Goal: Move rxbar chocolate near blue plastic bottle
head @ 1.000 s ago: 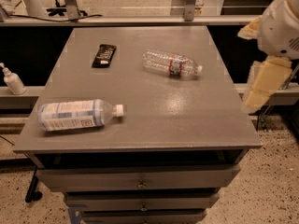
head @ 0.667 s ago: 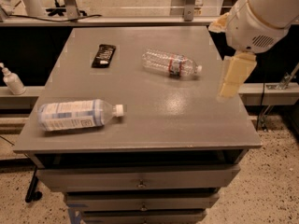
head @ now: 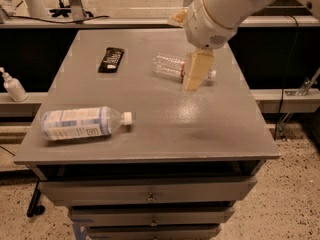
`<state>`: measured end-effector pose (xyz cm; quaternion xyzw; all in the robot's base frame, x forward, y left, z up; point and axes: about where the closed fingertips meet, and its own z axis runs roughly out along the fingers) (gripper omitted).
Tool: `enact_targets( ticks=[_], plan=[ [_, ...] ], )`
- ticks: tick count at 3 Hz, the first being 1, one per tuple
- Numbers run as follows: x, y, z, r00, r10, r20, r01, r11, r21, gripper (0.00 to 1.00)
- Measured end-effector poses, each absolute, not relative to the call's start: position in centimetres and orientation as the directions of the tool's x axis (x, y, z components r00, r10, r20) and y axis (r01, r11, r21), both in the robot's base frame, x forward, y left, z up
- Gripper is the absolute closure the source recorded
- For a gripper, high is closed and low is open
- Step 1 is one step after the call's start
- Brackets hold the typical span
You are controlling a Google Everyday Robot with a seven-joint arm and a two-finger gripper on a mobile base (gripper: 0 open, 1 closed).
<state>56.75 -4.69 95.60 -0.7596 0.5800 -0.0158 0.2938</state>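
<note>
The rxbar chocolate (head: 111, 59), a flat black bar, lies at the back left of the grey table (head: 165, 134). The blue plastic bottle (head: 82, 123), with a pale blue-and-white label and a white cap, lies on its side at the front left, cap pointing right. My gripper (head: 186, 54) hangs above the back middle of the table, over the clear bottle and well right of the bar. It is open and empty: one cream finger (head: 197, 71) points down and the other shows behind the wrist.
A clear ribbed bottle with a red label band (head: 172, 66) lies on its side at the back centre, partly behind the gripper. A small white pump bottle (head: 13, 86) stands on a ledge left of the table. Drawers are below the tabletop.
My arm has swung left from beyond the table's right edge to above the clear bottle. The bar and both bottles have not moved.
</note>
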Motion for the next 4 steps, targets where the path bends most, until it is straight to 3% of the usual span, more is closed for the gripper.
enact_targets(
  ticks=[2, 4],
  plan=[
    [58.2, -3.3, 94.8, 0.34, -0.865, -0.369, -0.866, -0.135, -0.482, 0.0],
    [64.5, 2.8, 92.5, 0.283, -0.793, -0.54, -0.879, 0.011, -0.477, 0.0]
  ],
)
